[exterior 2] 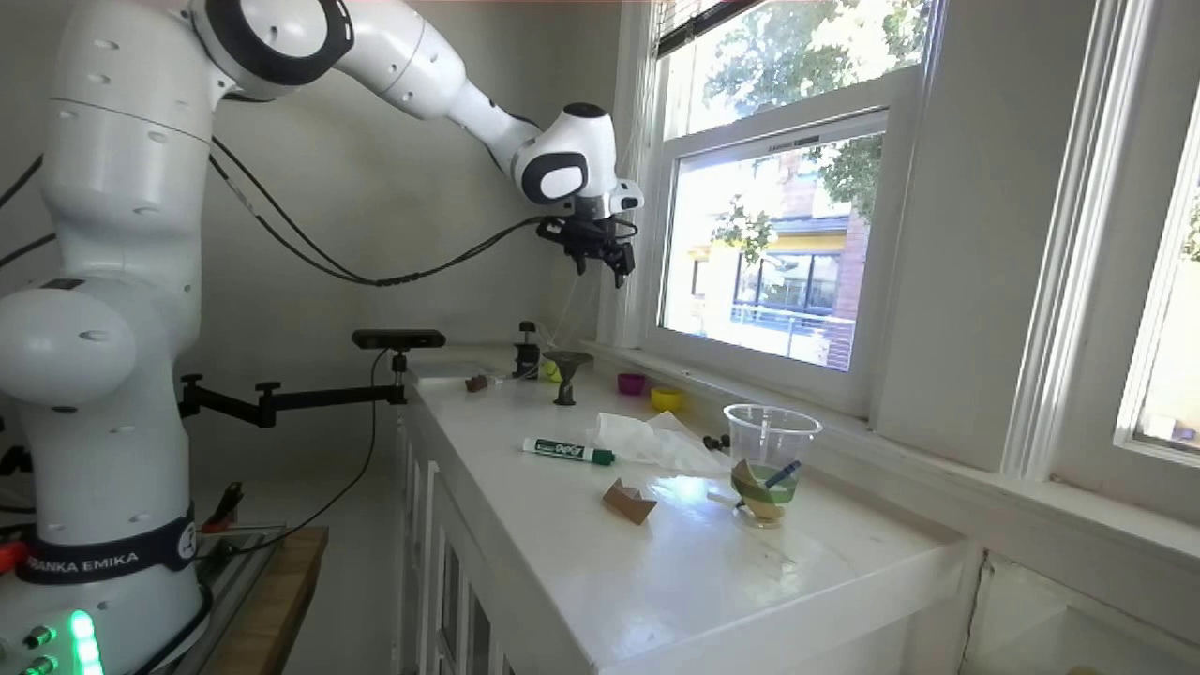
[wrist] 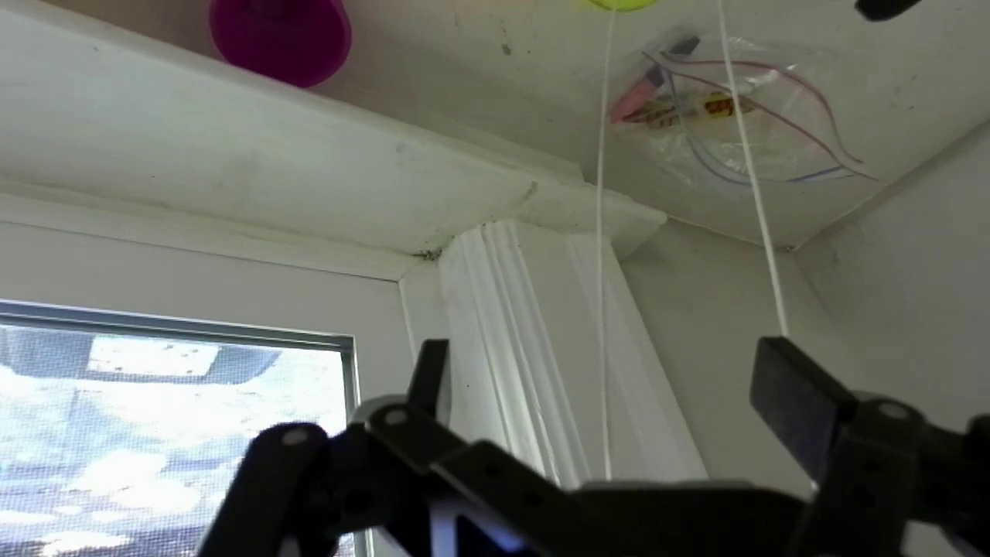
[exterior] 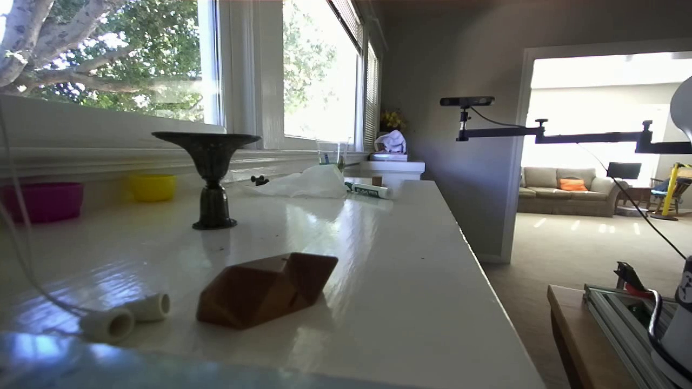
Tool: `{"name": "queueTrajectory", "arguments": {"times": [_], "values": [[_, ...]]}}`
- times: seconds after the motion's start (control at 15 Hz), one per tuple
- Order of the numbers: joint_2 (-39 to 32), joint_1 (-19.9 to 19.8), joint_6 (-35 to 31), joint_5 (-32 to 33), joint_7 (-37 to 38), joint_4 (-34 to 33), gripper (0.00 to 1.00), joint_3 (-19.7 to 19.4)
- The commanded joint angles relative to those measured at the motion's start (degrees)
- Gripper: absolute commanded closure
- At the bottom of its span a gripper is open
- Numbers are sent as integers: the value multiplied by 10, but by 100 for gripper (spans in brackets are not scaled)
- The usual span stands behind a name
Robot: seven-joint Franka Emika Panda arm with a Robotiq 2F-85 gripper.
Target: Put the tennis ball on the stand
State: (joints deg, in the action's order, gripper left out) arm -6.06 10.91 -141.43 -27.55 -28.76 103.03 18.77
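Nearest the wrist camera, along the bottom of its view: black gripper (wrist: 607, 379), spread wide, pinching nothing visible, high above the white counter (exterior 2: 675, 572). For the tennis ball (exterior 2: 550, 371), look to the round yellow-green shape in an exterior view, low on the counter just behind the dark stand (exterior: 211, 162) and partly hidden by it; only a sliver at the top edge of the wrist view, too little for certainty. Likely light, hollow and springy, with dry felt good for friction; hardly fragile, but quick to roll if nudged. Take hold from straight above, across the widest part, with pads on opposite sides; squeeze moderately, never up near the crown. Next outward, the stand, upright, narrow at the stem and flared to a wide dish, without a ball on it yet; probably tippy, so lower gently, dead centre. Beware the white cords (wrist: 600, 193), crossing or nearing the fingers in the wrist view; cannot tell whether touching, but possibly able to snag. Around these, purple bowl (wrist: 282, 39), yellow bowl (exterior 2: 667, 400), clear bag (wrist: 715, 131) of small items, and brown faceted block (exterior: 259, 294). Farther along, green-capped marker (exterior 2: 568, 451), crumpled white sheet (exterior 2: 647, 441) and clear cup (exterior 2: 771, 445).
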Motion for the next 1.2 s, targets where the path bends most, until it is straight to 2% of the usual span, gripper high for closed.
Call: {"name": "queueTrajectory", "arguments": {"times": [0.0,0.33,0.53,0.87,1.13], "values": [[48,4,41,5,32,25,0,-12],[88,2,8,60,65,95,0,-39],[80,-1,-3,72,48,109,0,-58],[48,-1,-23,61,22,112,0,-72],[-1,0,-91,34,-13,104,0,-60]]}}
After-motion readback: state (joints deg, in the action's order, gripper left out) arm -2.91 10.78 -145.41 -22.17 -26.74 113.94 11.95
